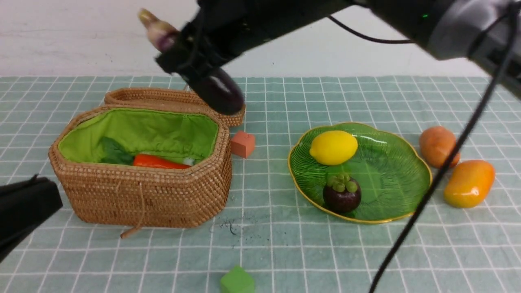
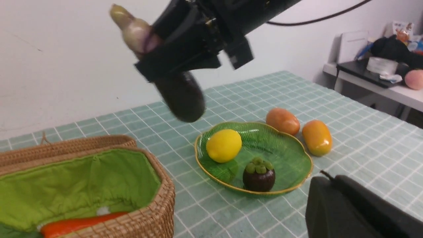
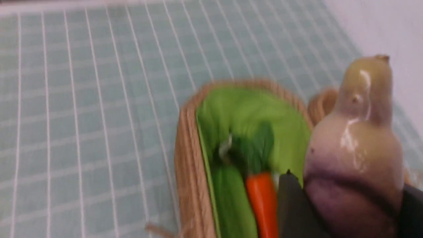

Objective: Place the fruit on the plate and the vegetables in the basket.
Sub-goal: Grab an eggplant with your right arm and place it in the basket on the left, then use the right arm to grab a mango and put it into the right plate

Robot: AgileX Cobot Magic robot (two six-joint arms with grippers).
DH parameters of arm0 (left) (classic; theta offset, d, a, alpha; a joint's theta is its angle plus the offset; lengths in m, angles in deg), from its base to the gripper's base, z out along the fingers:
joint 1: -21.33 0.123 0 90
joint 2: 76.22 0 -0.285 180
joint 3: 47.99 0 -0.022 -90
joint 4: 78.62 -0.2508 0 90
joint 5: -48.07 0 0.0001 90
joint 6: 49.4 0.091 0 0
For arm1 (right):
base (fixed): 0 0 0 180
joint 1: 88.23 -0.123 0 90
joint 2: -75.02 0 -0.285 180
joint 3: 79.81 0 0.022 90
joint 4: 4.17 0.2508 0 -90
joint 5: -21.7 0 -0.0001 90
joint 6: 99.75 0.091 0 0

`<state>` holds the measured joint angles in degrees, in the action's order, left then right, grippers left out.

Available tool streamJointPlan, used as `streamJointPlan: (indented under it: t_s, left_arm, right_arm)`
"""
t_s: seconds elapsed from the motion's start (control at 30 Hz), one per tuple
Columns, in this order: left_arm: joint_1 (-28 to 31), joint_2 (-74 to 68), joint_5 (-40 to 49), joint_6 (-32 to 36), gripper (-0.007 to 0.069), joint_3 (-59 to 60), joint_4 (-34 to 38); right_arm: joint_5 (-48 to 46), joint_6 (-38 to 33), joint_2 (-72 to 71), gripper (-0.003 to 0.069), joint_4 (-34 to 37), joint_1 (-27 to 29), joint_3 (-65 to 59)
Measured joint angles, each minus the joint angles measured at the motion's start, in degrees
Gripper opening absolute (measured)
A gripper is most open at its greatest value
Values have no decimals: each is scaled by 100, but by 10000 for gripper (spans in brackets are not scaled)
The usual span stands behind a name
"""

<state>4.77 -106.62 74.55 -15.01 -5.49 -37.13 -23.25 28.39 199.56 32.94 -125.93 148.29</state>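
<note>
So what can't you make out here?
Middle of eggplant: front view, covered by right gripper.
Rest of basket contents beside carrot: front view, near wall hides them; right wrist view blurred.
Left gripper: front view, cut by left edge.
Green cube: front view, cut by bottom edge.

Green checked cloth (image 1: 285, 252) carries basket (image 1: 163, 199), plate (image 1: 390, 162), potato (image 1: 437, 145), mango (image 1: 469, 183), red cube (image 1: 243, 143), green cube (image 1: 237, 280); dark smudges (image 1: 230, 226), perhaps dirt, near basket.

Robot lab room, checked tablecloth (image 1: 325, 252), white wall (image 1: 61, 36), cluttered desk (image 2: 396, 94)
</note>
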Motion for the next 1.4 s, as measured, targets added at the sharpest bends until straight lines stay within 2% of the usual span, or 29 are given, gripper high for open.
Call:
streamJointPlan:
  t_s: [0.13, 0.27, 0.33, 0.4, 0.47, 0.5, 0.53, 0.57, 0.6, 0.7, 0.73, 0.77, 0.83, 0.9, 1.0, 1.2, 1.23, 1.27, 1.3, 1.4]
  left_arm:
    - [0, 0, -221, 0, -13, 0, 4]
    - [0, 0, -238, 0, -13, 0, 11]
    - [0, 0, -241, 0, -13, 0, 11]
    - [0, 0, -241, 0, -13, 0, 17]
    - [0, 0, -232, 0, -13, 0, 20]
    - [0, 0, -229, 0, -13, 0, 20]
    - [0, 0, -207, 0, -13, 0, 24]
    - [0, 0, -201, 0, -13, 0, 24]
    - [0, 0, -201, 5, -13, 0, 24]
    - [0, 0, -175, 11, -13, 0, 24]
    - [0, 0, -168, 11, -13, 0, 24]
    - [0, 0, -95, 11, -13, 0, 24]
    - [0, 0, 1, 11, -13, 0, 24]
    - [0, 0, 398, 11, -13, 0, 24]
    - [0, 0, 980, 16, -13, 0, 19]
    - [0, 0, 1516, 16, -13, 6, 1]
    - [0, 0, 1517, 16, -13, 6, 1]
    - [0, 0, 1517, 16, -13, 6, 1]
    - [0, 0, 1517, 16, -13, 6, 1]
    - [0, 0, 1517, 16, -13, 6, 1]
  right_arm:
    - [1066, -873, 946, 300, 1043, -152, 420]
    - [1234, -1600, 1424, 300, 1189, -185, 453]
    - [1229, -1726, 1564, 301, 1161, -185, 453]
    - [1229, -1698, 1615, 329, 1142, -185, 453]
    - [1212, -1535, 1620, 399, 1131, -185, 453]
    - [1198, -1423, 1608, 445, 1126, -185, 453]
    - [1099, -1156, 1533, 541, 995, -185, 453]
    - [947, -971, 1446, 606, 825, -185, 453]
    - [765, -744, 1346, 640, 598, -180, 453]
    - [113, 208, 934, 671, -220, -174, 453]
    - [61, 208, 897, 671, -288, -174, 453]
    - [-393, 937, 586, 654, -853, -160, 460]
    - [-712, 1360, 378, 633, -1219, -145, 460]
    - [-1787, 2428, -231, 531, -2361, -97, 480]
    - [-2565, 3100, -679, 373, -3537, -62, 502]
    - [-2699, 4147, -1244, 86, -4938, 242, 81]
    - [-2693, 4401, -1357, 51, -5087, 406, -121]
    - [-2693, 4455, -1380, 45, -5136, 491, -167]
    - [-2669, 4936, -1563, 13, -5231, 928, -590]
    - [-2662, 5847, -1814, 11, -5079, 2098, -1624]
